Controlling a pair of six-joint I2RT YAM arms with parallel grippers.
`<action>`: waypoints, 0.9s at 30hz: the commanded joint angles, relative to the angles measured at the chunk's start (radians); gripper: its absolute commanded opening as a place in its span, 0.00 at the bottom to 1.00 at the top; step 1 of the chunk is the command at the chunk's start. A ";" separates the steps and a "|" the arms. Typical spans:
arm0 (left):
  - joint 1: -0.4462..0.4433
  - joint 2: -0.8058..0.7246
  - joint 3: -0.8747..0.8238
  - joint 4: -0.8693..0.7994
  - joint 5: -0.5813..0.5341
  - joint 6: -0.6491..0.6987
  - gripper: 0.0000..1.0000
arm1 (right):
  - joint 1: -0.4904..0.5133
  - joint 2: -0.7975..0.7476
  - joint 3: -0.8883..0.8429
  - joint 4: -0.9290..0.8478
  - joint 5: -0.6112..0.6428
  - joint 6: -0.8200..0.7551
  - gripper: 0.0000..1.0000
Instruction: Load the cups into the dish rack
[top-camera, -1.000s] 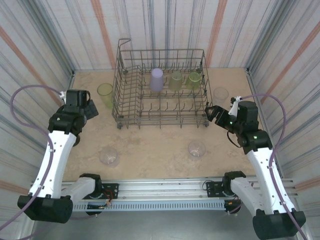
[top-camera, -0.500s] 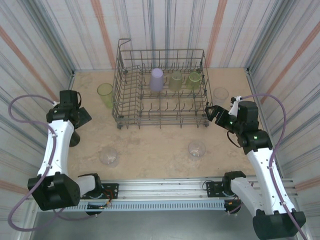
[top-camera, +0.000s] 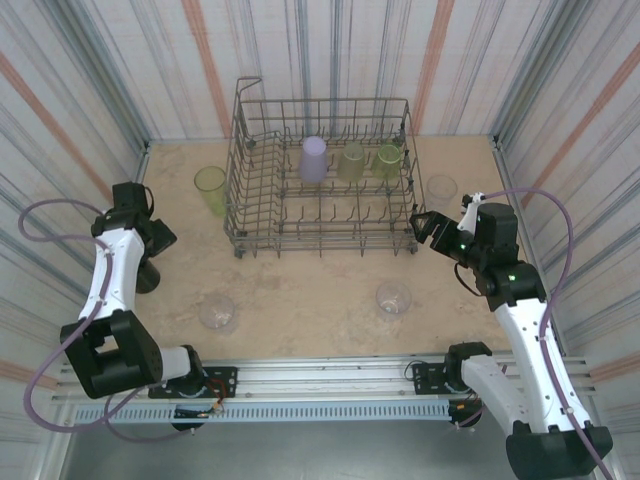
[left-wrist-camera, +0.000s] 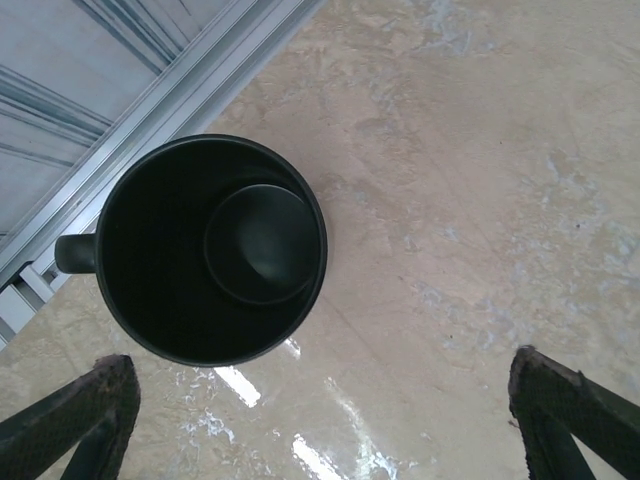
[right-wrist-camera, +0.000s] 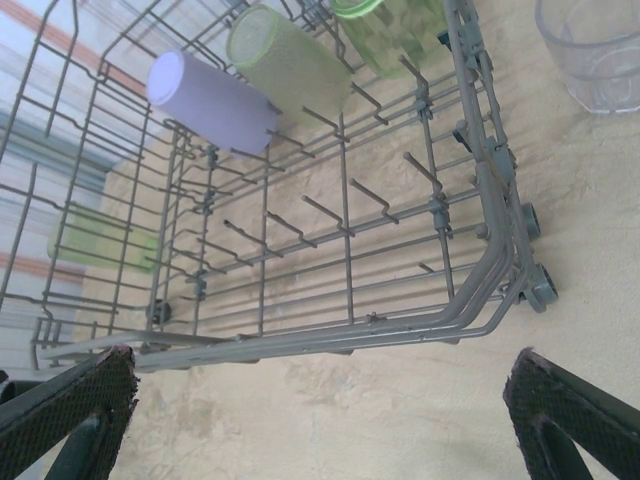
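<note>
At 9 o'clock on the surface (top-camera: 300, 290) the left tool (top-camera: 152, 236) hangs with its jaws spread wide and nothing between them, pointing down at a black mug (left-wrist-camera: 215, 250) that stands upright near the rail. The mug sits nearer one finger than the other, so a straight descent could clip its rim and tip it. A yellow-green cup (top-camera: 210, 190) stands at 10 o'clock, just left of the dish rack (top-camera: 320, 100), and a clear cup (top-camera: 218, 312) sits at 7 o'clock. The rack, at 12 o'clock, carries a lavender cup (top-camera: 314, 158), a green cup (top-camera: 351, 160) and a second green cup (top-camera: 388, 160) on its tines. Another clear cup (top-camera: 394, 298) sits at 5 o'clock and a third clear cup (top-camera: 441, 190) at 2 o'clock. The right tool (top-camera: 420, 222), likewise wide open and empty, hovers by the rack's near right corner at 3 o'clock; a careless swing there could snag the wire and drag the rack, jolting the loaded cups loose.
</note>
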 joint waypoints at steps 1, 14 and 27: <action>0.017 0.020 -0.008 0.044 -0.023 -0.025 0.96 | 0.007 -0.013 -0.006 -0.004 0.001 -0.008 0.99; 0.063 0.127 0.002 0.127 -0.005 -0.024 0.70 | 0.015 -0.039 -0.012 -0.018 0.003 0.005 0.99; 0.065 0.203 -0.022 0.155 -0.035 -0.061 0.55 | 0.019 -0.023 -0.004 -0.014 0.002 0.008 0.99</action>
